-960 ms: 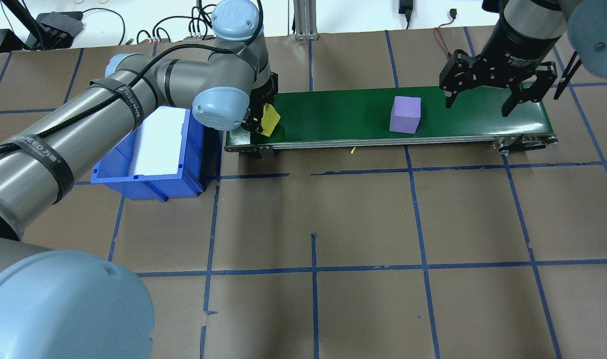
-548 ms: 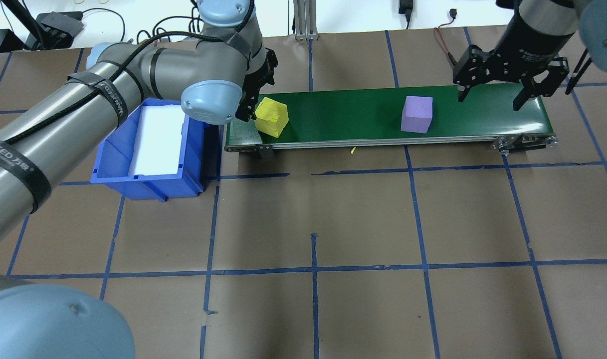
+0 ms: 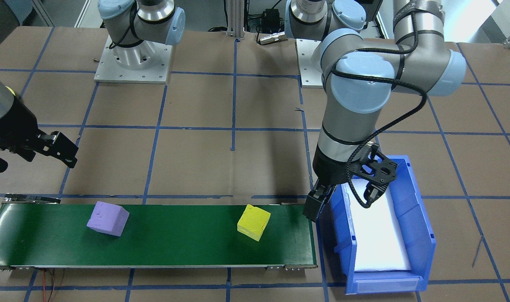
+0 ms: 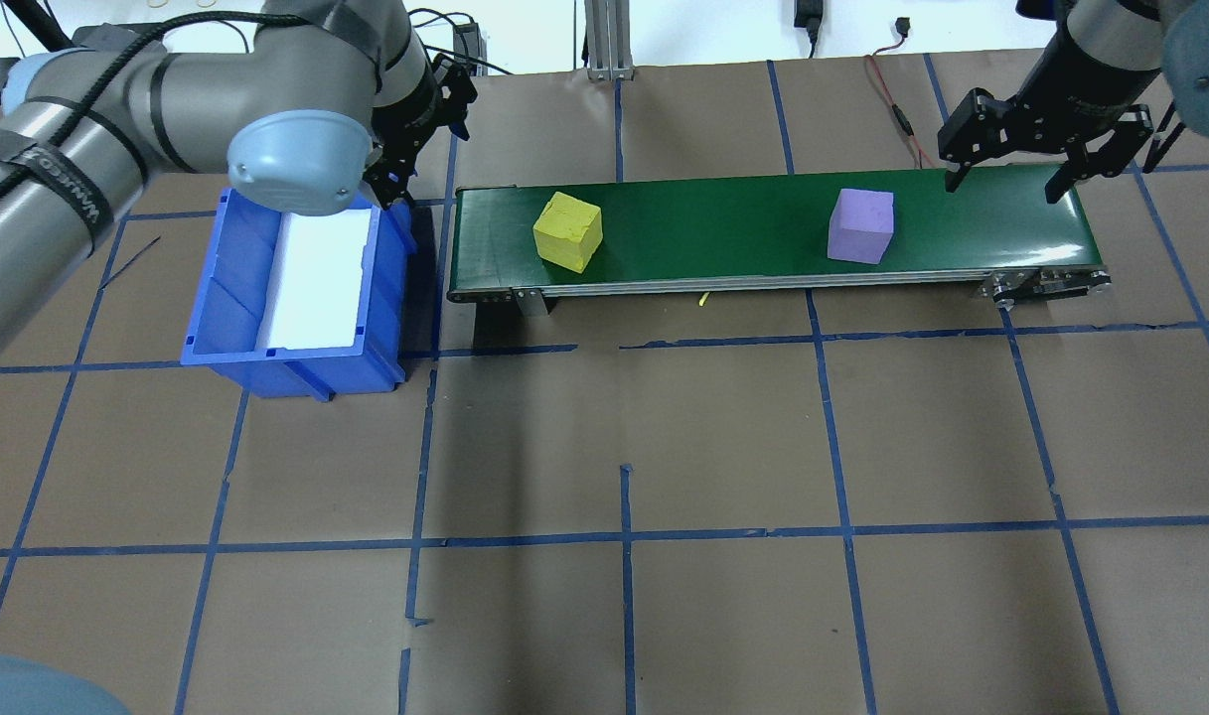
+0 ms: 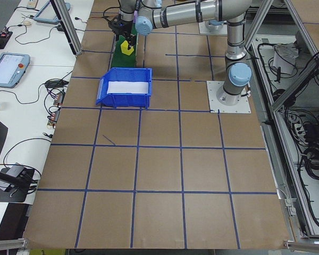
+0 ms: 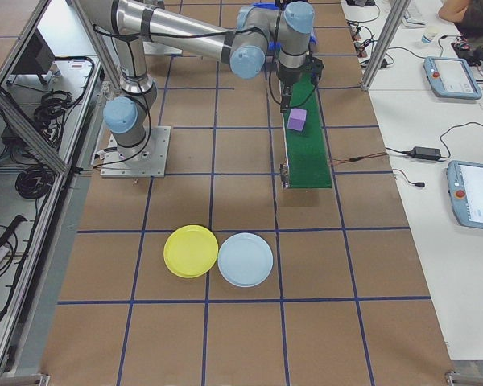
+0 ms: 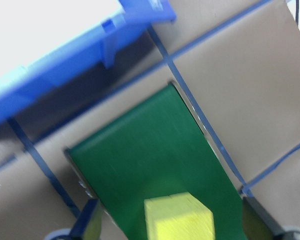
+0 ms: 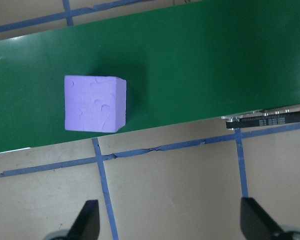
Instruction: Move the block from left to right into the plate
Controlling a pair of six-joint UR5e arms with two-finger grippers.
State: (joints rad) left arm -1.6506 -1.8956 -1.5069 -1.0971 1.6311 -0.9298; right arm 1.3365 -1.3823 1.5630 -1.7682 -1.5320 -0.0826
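Blocks sit on our green conveyor belt (image 4: 723,223): left to right in the overhead view we see the blue bin (image 4: 228,298), our left gripper (image 4: 415,139) spread wide and empty above the bin's far corner, the yellow block (image 4: 567,230), the purple block (image 4: 861,226), then our right gripper (image 4: 1006,174), also wide open and empty. The yellow plate (image 6: 191,251) lies well apart from the belt.

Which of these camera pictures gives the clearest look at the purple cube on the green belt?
The right wrist-mounted view: the purple foam cube fills only a small part of the picture, its dented top sharp. The overhead and front-facing views show it smaller, the exterior right view tiny. It does not show in the left wrist-mounted view.
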